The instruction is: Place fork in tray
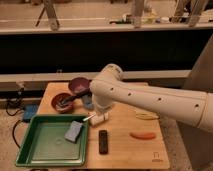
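Our gripper (98, 118) hangs high over the desk (125, 156), just beside the right rim of the green tray (45, 145). Its fingers are clenched on what looks like the fork (90, 119), whose pale tip pokes out over that rim. A blue-grey sponge (73, 131) lies inside the tray. A black bar (103, 141) and an orange piece (142, 135) rest nearby.
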### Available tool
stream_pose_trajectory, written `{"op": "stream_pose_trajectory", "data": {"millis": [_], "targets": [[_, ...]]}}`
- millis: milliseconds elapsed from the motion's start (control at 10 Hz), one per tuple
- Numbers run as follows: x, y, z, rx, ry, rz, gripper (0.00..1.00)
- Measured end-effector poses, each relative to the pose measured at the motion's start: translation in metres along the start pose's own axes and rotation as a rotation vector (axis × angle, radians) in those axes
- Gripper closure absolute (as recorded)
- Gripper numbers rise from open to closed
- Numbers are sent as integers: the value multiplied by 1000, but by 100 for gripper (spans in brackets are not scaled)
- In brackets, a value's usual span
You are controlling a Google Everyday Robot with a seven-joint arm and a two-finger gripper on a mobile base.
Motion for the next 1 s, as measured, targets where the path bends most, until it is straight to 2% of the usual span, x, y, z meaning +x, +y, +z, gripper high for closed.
{"op": "stream_pose_trajectory", "data": {"millis": [300,600,800,1000], "targets": [[-39,-13,6,-2,-19,-60,99],[-54,-16,9,-2,-39,-103,99],[-78,-26,15,-5,-62,-147,99],[-87,-29,18,-5,-72,-169,99]]}}
